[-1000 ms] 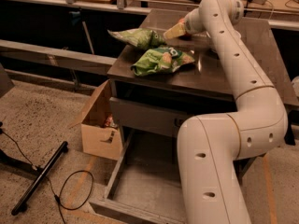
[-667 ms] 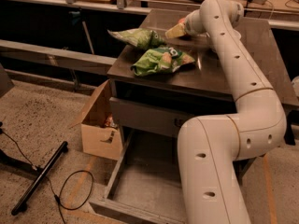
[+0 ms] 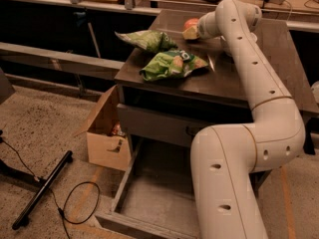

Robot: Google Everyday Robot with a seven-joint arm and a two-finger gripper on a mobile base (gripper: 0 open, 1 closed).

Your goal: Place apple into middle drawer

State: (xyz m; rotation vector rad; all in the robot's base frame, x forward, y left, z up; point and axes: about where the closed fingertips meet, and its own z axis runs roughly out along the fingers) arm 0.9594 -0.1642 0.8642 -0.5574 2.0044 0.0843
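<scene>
Reaching across the desk point(image 3: 234, 76) — my hand point(image 3: 193, 33) is at the far side, right at the apple point(image 3: 190, 22), which lies on the desk top beyond the two green snack bags point(image 3: 172, 63). The hand is about a third open and closing; I cannot tell whether it has hold of the apple. The middle drawer point(image 3: 162, 195) stands pulled out below. Step in hand, as I judge it: the grasp. Centre on the apple while closing — it is round and may roll. Lift straight up, clear the bags, then carry it down.
</scene>
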